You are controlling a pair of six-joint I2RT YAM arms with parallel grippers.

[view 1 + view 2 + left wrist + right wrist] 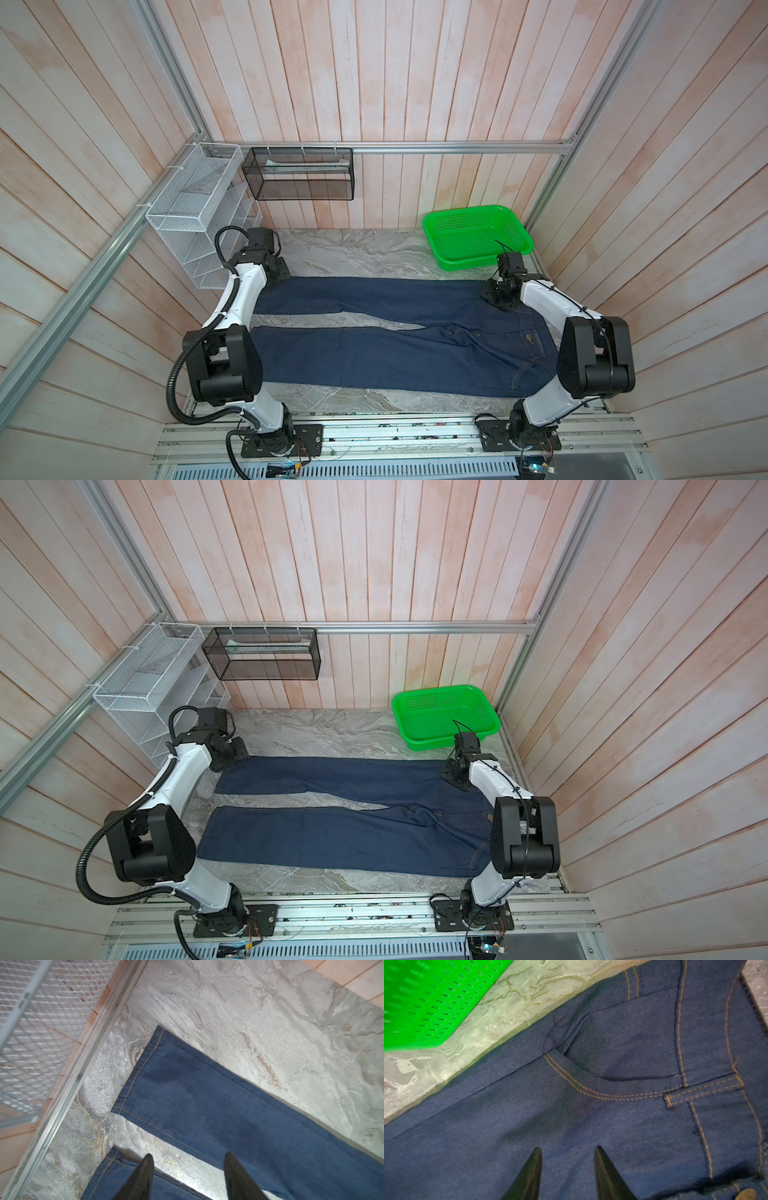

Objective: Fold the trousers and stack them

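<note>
Surface: one grey marble-patterned flat tabletop [353, 253]. On it lay one pair of long dark navy-blue denim trousers [374, 357] with tan stitching, spread flat, legs slightly apart, hems left and waistband right in both top views. One green perforated plastic basket [469, 262], rectangular, stood at the far right corner, near the trousers but not touching them.

My arms are smooth white shells [245, 291] between chunky black joint housings [226, 365], on screwed-down black base plates [286, 440]. A ribbed black hose [171, 386] runs along my left arm and a thin tied-down wire [566, 298] along my right. My fingers [143, 1176] are black tapered wedges.
</note>
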